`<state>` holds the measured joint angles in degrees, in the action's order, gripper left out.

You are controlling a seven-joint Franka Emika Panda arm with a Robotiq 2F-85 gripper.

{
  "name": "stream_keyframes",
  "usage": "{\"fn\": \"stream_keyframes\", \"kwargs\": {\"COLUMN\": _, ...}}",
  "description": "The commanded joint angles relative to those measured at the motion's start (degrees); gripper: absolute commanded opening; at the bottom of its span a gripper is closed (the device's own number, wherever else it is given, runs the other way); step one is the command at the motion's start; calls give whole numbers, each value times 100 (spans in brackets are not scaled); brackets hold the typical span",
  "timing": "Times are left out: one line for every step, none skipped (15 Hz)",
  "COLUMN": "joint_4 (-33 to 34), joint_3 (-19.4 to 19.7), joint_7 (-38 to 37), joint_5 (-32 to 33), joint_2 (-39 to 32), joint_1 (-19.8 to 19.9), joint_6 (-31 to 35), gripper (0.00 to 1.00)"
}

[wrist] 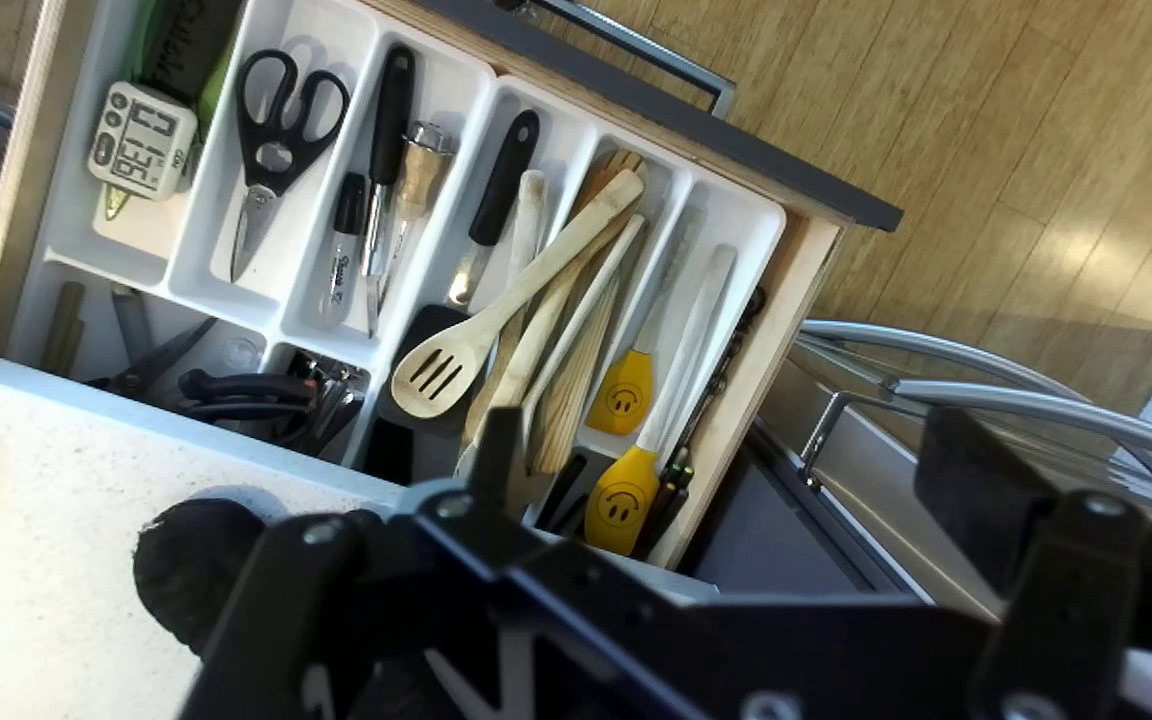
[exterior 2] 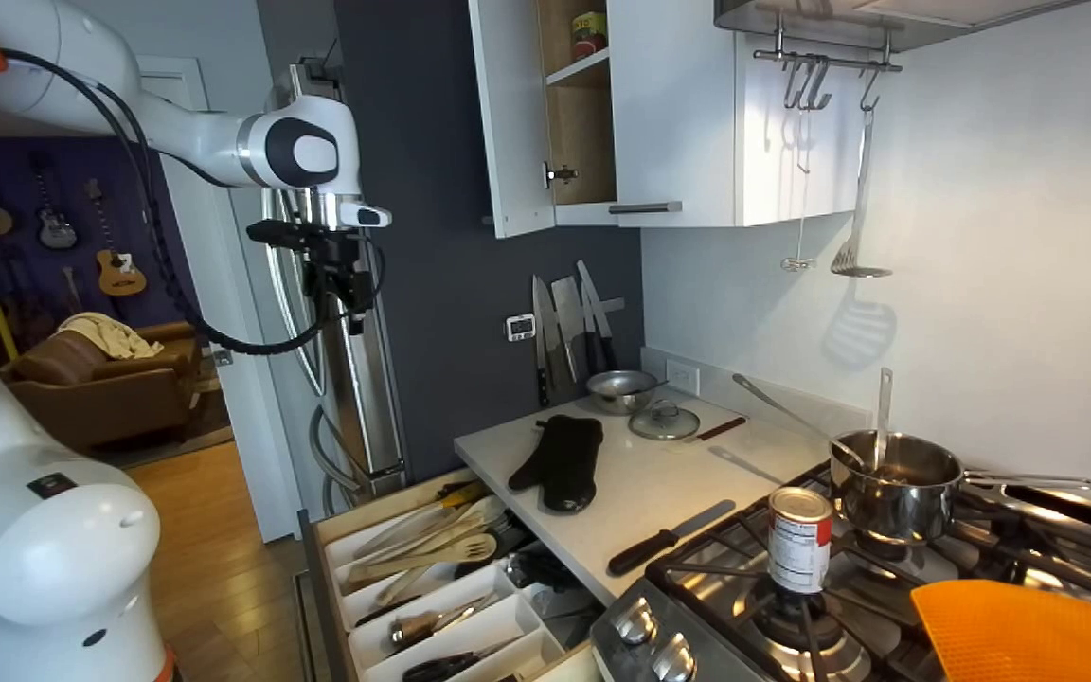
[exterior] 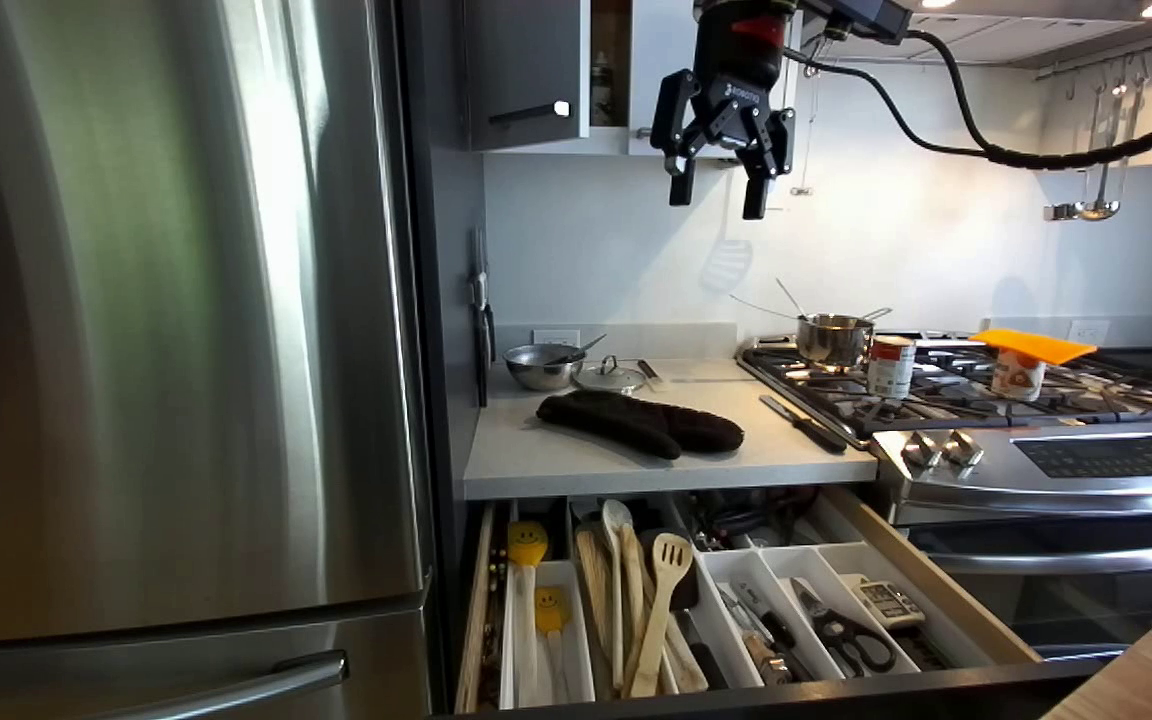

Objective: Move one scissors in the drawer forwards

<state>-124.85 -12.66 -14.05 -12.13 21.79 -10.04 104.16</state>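
Note:
The drawer (exterior: 936, 572) is pulled out below the counter and also shows in the wrist view (wrist: 766, 360). Black-handled scissors (wrist: 281, 140) lie in a white compartment, with the handles toward the drawer front and the blades toward the counter. They also show in both exterior views (exterior: 841, 632) (exterior 2: 451, 665). Crossed metal blades (wrist: 151, 350) lie in a back compartment, partly hidden by the counter edge. My gripper (exterior: 718, 195) is open and empty, high above the counter and drawer. In the wrist view its fingers stand wide apart, away from the scissors.
A black oven mitt (exterior: 636, 420) and a knife (exterior 2: 669, 538) lie on the counter. A pot (exterior 2: 896, 483) and a can (exterior 2: 799, 540) stand on the stove. An open cabinet door (exterior 2: 512, 114) is near the arm. The fridge (exterior: 176, 300) stands beside the drawer. Wooden spoons (wrist: 441, 370) fill other compartments.

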Motion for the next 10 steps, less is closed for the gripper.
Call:
{"fn": "stream_keyframes", "kwargs": {"joint_4": 17, "joint_3": -5, "joint_7": -1, "joint_5": 1, "joint_2": -4, "joint_1": 7, "joint_6": -19, "gripper": 100}}
{"fn": "stream_keyframes", "kwargs": {"joint_4": 17, "joint_3": -5, "joint_7": -1, "joint_5": 1, "joint_2": -4, "joint_1": 7, "joint_6": -19, "gripper": 100}}
{"fn": "stream_keyframes", "kwargs": {"joint_4": 17, "joint_3": -5, "joint_7": -1, "joint_5": 1, "joint_2": -4, "joint_1": 7, "joint_6": -19, "gripper": 100}}
{"fn": "stream_keyframes", "kwargs": {"joint_4": 37, "joint_3": 64, "joint_7": -27, "joint_5": -191, "joint_2": -148, "joint_1": 43, "joint_6": 296, "gripper": 100}}
{"fn": "stream_keyframes", "kwargs": {"joint_4": 99, "joint_3": 89, "joint_7": -247, "joint_5": -293, "joint_2": -308, "joint_1": 99, "joint_6": 265, "gripper": 100}}
{"fn": "stream_keyframes", "kwargs": {"joint_4": -3, "joint_3": 86, "joint_7": -404, "joint_5": -298, "joint_2": -402, "joint_1": 168, "joint_6": 572, "gripper": 100}}
{"fn": "stream_keyframes", "kwargs": {"joint_4": -70, "joint_3": 98, "joint_7": -506, "joint_5": -308, "joint_2": -496, "joint_1": 211, "joint_6": 735, "gripper": 100}}
{"fn": "stream_keyframes", "kwargs": {"joint_4": -167, "joint_3": 95, "joint_7": -679, "joint_5": -237, "joint_2": -632, "joint_1": 279, "joint_6": 952, "gripper": 100}}
{"fn": "stream_keyframes", "kwargs": {"joint_4": -204, "joint_3": 121, "joint_7": -791, "joint_5": -237, "joint_2": -760, "joint_1": 315, "joint_6": 1053, "gripper": 100}}
{"fn": "stream_keyframes", "kwargs": {"joint_4": -317, "joint_3": 129, "joint_7": -988, "joint_5": -170, "joint_2": -907, "joint_1": 386, "joint_6": 1300, "gripper": 100}}
